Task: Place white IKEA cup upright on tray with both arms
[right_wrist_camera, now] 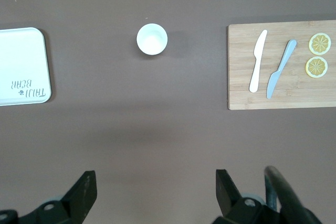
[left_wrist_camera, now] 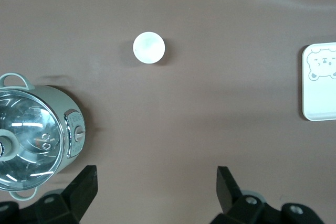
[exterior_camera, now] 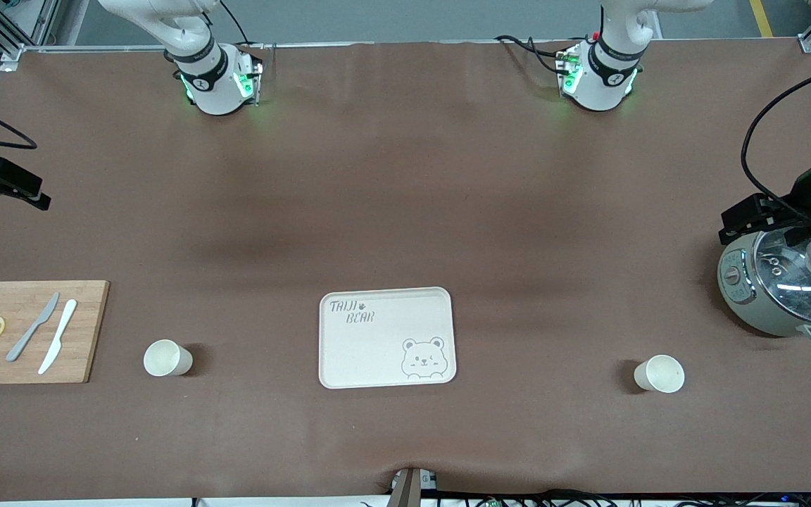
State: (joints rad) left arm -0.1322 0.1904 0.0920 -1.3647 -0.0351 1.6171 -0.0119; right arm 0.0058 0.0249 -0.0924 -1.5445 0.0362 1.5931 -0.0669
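Tray [exterior_camera: 386,338] is flanked at three and nine o'clock by cups [exterior_camera: 659,374] [exterior_camera: 167,358]; left gripper [left_wrist_camera: 155,192] and right gripper [right_wrist_camera: 156,192] are spread, empty.

You are looking at a table [exterior_camera: 391,197] covered in brown matting. At lower centre of the front view lies the cream tray [exterior_camera: 386,338], flat and bare. One white cup [exterior_camera: 166,358] stands upright at lower left of it, a second white cup [exterior_camera: 659,373] at lower right. At the far left edge sits a wooden cutting board [exterior_camera: 29,331]. At the right edge sits a grey-green pot [exterior_camera: 782,292] with a glass lid.
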